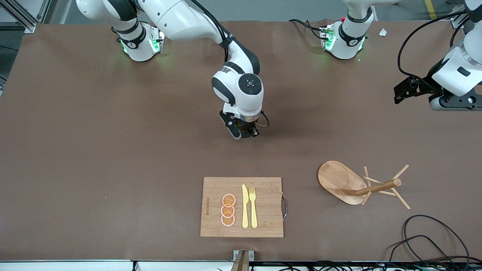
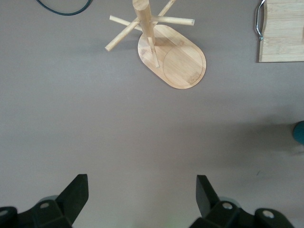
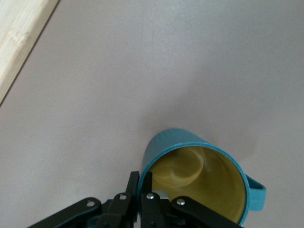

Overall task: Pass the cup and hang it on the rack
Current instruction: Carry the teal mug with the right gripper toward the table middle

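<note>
Right wrist view shows the right gripper (image 3: pixel 140 183) pinched tight on the rim of the cup (image 3: pixel 199 178), one finger inside the yellowish bowl and one outside the teal wall, so the mug hangs tilted with its handle sticking out sideways and free. That grip probably leaves the handle and the body clear for the other arm to take. In the front view this gripper (image 1: pixel 244 131) is over the middle of the table (image 1: pixel 94 131), between the robot bases' edge and the bamboo cutting board (image 1: pixel 263 222), which carries orange slices (image 1: pixel 228 210), a yellow knife (image 1: pixel 245 207) and a fork (image 1: pixel 253 207) near the camera-side edge.

Meanwhile the left gripper (image 2: pixel 142 194) waits with jaws spread wide and empty, over the left arm's end of the table. The rack (image 1: pixel 340 180) stands toward that end, pegs bare, so the handover seems not yet made.
</note>
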You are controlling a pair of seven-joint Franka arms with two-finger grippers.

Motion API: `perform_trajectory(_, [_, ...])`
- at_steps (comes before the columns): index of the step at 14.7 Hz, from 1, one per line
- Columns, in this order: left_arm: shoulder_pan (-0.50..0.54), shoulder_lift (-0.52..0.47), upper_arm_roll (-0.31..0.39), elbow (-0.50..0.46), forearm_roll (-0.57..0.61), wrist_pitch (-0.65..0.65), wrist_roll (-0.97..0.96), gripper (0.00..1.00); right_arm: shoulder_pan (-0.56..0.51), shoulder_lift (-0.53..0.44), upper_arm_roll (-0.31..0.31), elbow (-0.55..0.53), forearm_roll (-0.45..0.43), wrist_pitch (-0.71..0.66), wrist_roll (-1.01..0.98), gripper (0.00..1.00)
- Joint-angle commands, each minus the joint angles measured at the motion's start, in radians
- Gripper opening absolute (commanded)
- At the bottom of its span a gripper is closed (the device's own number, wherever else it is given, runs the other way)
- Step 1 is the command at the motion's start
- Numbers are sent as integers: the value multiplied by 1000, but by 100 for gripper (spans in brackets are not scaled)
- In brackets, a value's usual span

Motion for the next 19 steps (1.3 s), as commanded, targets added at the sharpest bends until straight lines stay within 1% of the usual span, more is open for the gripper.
perform_trajectory(1, [3, 10, 1, 24, -4, -15, 14, 100, 7, 30, 4, 57, -27, -34, -42, 0])
perform_trajectory(7, [5, 10, 2, 23, -7, -15, 16, 100, 22, 47, 4, 68, -27, -1, -88, 1])
perform_trajectory(8, [5, 10, 2, 23, -7, -15, 16, 100, 22, 47, 4, 68, -26, -2, -87, 8])
perform_trajectory(9, [5, 10, 2, 24, -6, -15, 16, 100, 21, 46, 4, 68, -23, -2, -85, 26])
perform_trajectory(10, [3, 10, 2, 24, -6, -15, 16, 100, 22, 47, 3, 65, -26, -2, -78, 74])
perform_trajectory(11, [3, 10, 2, 23, -6, -15, 16, 100, 35, 47, 1, 59, -36, -2, -87, 77])
perform_trajectory(12, [3, 10, 2, 23, -6, -15, 16, 100, 47, 49, 1, 57, -61, -2, -85, 93])
perform_trajectory(13, [3, 10, 2, 23, -7, -15, 16, 100, 49, 52, 1, 57, -99, -2, -90, 100])
perform_trajectory(14, [3, 10, 2, 23, -7, -15, 16, 100, 49, 53, 3, 57, -113, -2, -93, 100])
perform_trajectory(19, [5, 13, 2, 23, -7, -16, 16, 100, 26, 40, 12, 65, -101, -13, -104, 100])
